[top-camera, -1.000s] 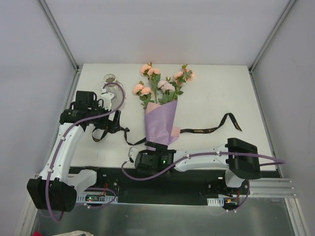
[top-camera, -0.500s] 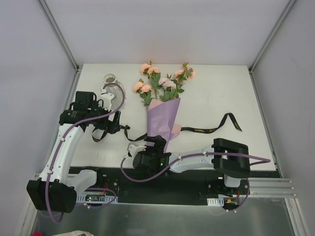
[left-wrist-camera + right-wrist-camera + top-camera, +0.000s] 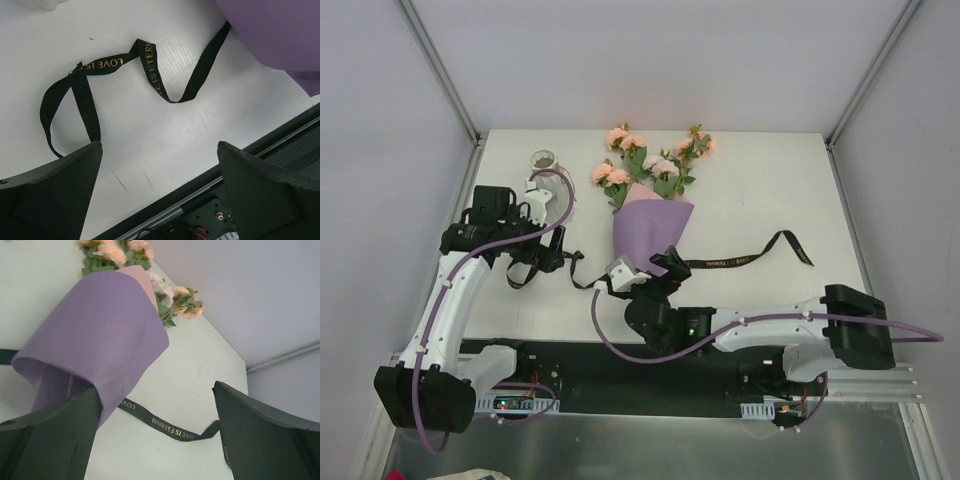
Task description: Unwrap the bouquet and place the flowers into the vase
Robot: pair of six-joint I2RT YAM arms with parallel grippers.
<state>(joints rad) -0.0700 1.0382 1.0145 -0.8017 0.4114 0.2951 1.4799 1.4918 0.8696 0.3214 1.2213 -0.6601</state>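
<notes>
The bouquet lies in the middle of the table, its lilac paper cone loose and spread. The flowers, peach and pale pink, stick out of its far end. In the right wrist view the cone fills the upper left, blooms beyond it. My right gripper is at the cone's near tip, open, the paper's edge beside its left finger. The white vase stands at the far left. My left gripper hangs open left of the bouquet, over the ribbon's loop.
The black ribbon with gold lettering trails right from under the cone and also curls left. Grey walls enclose the table on three sides. The black base rail runs along the near edge.
The right arm swung its elbow out to the right and its gripper came round to the cone's near tip. The cone's near end lifted and the paper spread wider. Left arm still.
</notes>
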